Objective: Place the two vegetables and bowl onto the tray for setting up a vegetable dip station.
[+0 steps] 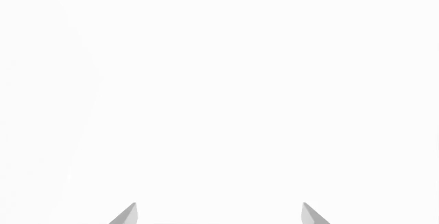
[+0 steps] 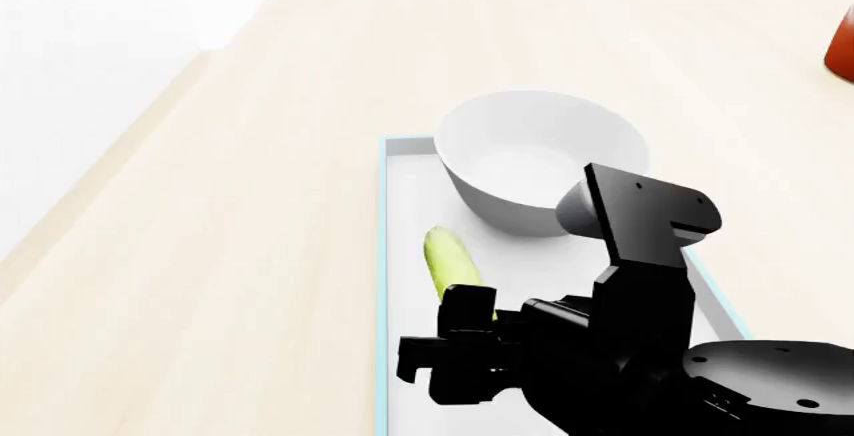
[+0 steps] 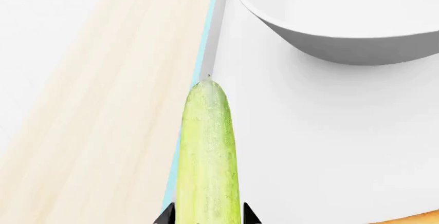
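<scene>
Evidently, the right gripper (image 3: 205, 219) held the cucumber (image 3: 207, 152) between narrowly set jaws, its long axis running toward twelve o'clock over the tray (image 2: 390, 256), near the left rim. The bowl (image 2: 541, 156) sat on the tray at one o'clock. Only the right wrist view showed an orange carrot (image 3: 418, 218) edge. The left gripper (image 1: 219, 213) stood wide, empty.

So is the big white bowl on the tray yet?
Yes. The bowl sits upright at the far end of the tray, beyond the cucumber.
</scene>
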Motion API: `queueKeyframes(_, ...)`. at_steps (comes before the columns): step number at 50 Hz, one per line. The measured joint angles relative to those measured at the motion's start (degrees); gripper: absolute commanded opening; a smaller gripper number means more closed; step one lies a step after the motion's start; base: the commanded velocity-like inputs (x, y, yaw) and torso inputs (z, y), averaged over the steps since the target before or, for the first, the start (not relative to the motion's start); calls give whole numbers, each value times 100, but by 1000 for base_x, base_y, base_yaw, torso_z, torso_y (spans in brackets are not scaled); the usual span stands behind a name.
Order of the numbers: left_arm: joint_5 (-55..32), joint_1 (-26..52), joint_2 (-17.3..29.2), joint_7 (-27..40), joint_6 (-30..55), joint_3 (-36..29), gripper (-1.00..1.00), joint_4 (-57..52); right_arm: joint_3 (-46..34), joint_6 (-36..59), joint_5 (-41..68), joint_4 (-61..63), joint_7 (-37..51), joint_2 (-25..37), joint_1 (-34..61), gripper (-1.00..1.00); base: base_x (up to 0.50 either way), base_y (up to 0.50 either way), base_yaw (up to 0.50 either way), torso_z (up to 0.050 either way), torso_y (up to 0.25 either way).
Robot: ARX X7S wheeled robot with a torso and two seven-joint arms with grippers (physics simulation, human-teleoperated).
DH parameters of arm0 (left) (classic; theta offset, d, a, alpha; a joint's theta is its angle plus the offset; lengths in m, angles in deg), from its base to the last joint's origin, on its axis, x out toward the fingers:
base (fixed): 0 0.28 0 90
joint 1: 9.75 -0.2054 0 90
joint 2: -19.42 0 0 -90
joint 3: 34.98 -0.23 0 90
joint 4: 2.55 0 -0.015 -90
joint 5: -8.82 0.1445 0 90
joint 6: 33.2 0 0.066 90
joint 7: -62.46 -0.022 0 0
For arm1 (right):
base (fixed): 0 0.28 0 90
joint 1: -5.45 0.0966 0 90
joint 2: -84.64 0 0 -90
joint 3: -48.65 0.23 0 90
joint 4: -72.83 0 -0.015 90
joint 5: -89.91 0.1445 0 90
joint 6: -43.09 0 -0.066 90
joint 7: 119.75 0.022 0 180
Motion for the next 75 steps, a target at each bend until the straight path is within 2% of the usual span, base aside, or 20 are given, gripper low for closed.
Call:
queueKeyframes(17,-12,-7,-8,1,-3,21,100,-6,-20,154,11,-113,-53,28,89,100,0,0,0,0,0)
queueKeyframes(33,-28,-6,-10,14,-1,40,100,-4,310,305,188,-46,387,105,979,100,0,0,0,0,0)
queueKeyframes(44,-54,22,3,30,0,70,100,4,422,578,-23,-35,743,214,1817,100,0,0,0,0,0)
queueKeyframes(57,-131,127,19,78,12,124,100,4,-248,1097,-438,-102,956,436,3694,100,0,0,0,0,0)
queueKeyframes(64,-187,205,35,114,17,165,100,0,-326,1743,-591,-283,1008,501,4542,100,0,0,0,0,0)
queueKeyframes(75,-266,326,67,169,19,237,100,-5,549,3674,-833,-832,1046,437,5112,100,0,0,0,0,0)
